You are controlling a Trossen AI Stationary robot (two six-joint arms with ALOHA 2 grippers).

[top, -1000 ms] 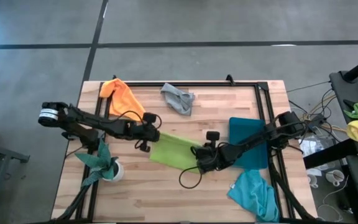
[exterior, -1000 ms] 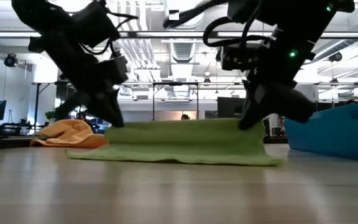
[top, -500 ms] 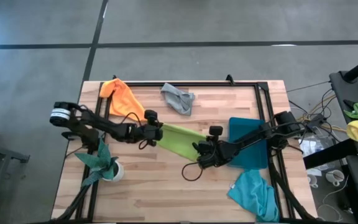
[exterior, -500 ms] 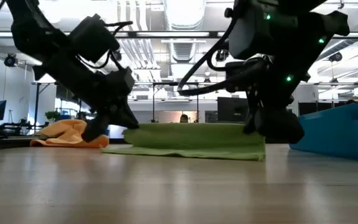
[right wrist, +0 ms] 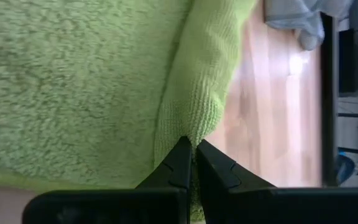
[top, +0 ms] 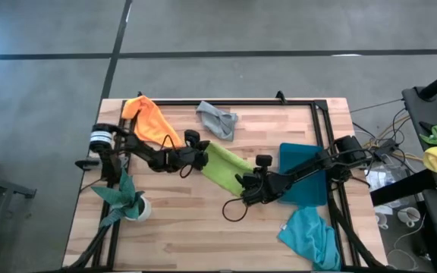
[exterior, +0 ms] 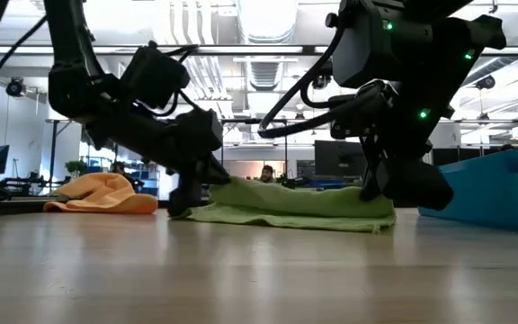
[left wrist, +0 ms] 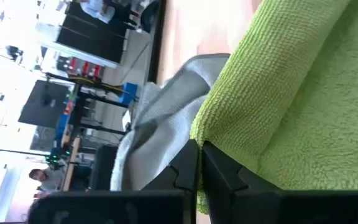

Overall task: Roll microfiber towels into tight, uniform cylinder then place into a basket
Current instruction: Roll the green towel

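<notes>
From above we see the pale wooden plank counter (top: 188, 227) on grey concrete floor (top: 44, 61); the lime green microfiber towel (top: 230, 163) lies mid-counter, pinched by left hand (top: 201, 157) and right hand (top: 246, 184). At counter level, a bright workshop shows behind.

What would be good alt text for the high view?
Seen from above, the left gripper and right gripper each pinch an end of the lime green towel on the wooden table, with orange and grey towels behind.
</notes>
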